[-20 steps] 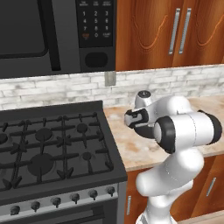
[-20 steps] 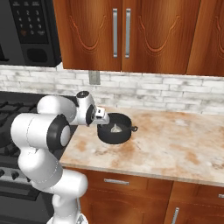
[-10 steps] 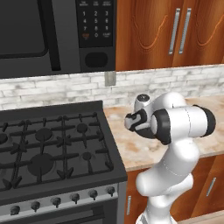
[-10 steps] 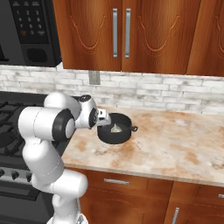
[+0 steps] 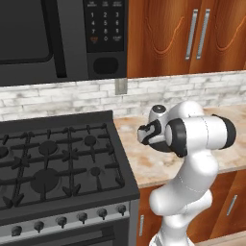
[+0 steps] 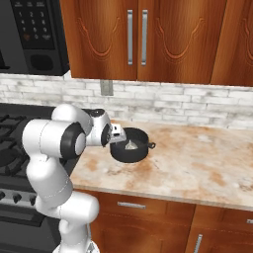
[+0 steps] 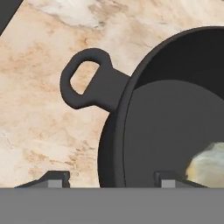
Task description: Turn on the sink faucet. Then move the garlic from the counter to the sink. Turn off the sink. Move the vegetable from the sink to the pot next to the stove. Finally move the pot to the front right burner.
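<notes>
Since a second ago the white arm's elbow has swung slightly forward, and the hand now sits lower against the near-left rim of the pot; the pot and what lies in it have not shifted.

Nearest, in the hand view, the pincer [image 7: 107,178] shows two small dark fingertips set apart, one over the bare bench and one inside the pot, so they straddle the pot's wall just beside its loop handle. Whether they already press on that wall I cannot tell.

The small round matt black metal pot [image 6: 129,150] with looped side handles stands on the beige stone-look bench mottled with orange-brown patches [image 6: 197,163], just right of the stove. The small off-white, cream-tinged garlic bulb [image 6: 131,145] rests on the pot's floor; in the hand view it lies toward the lower right edge [image 7: 209,162], apart from the fingertips.

To the left, the black gas stove with cast grates, round burners and a row of small front knobs [image 5: 53,163] touches the bench edge.

Farther back runs a pale grey-white brick backsplash [image 6: 188,106], and above it hang reddish-brown wooden wall cabinets with metal bar handles [image 6: 136,34] and a black microwave with a keypad [image 5: 57,38].
</notes>
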Controlling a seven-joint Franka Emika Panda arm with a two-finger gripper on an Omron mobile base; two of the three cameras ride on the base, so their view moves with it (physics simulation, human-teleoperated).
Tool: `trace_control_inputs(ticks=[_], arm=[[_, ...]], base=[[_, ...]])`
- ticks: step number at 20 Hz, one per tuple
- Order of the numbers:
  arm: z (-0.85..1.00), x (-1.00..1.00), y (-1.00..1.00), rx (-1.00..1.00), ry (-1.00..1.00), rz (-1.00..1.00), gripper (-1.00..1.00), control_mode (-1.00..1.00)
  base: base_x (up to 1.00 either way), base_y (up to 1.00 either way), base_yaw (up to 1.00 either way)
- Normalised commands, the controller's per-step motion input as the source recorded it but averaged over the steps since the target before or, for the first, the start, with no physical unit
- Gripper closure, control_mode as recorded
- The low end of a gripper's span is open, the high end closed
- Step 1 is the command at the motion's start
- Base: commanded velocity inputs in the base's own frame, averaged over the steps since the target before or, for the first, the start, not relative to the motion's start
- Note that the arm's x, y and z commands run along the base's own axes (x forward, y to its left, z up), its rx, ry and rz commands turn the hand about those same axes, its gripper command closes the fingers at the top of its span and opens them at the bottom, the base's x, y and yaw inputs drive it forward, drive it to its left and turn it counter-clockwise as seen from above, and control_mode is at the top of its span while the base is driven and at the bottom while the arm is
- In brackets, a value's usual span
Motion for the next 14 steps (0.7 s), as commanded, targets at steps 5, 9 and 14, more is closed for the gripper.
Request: trace_control_inputs(ticks=[5, 9, 14], arm=[[0.00, -0.02, 0.01, 0.00, 0.00, 0.00, 1.00, -1.00], [-0.02, -0.64, -0.20, 0.03, -0.08, 0.04, 1.00, -1.00], [0.31, -0.54, 0.39, -0.03, -0.03, 0.01, 1.00, -1.00]], base=[[0.00, 0.00, 0.00], [0.00, 0.00, 0.00], [0.00, 0.00, 0.00]])
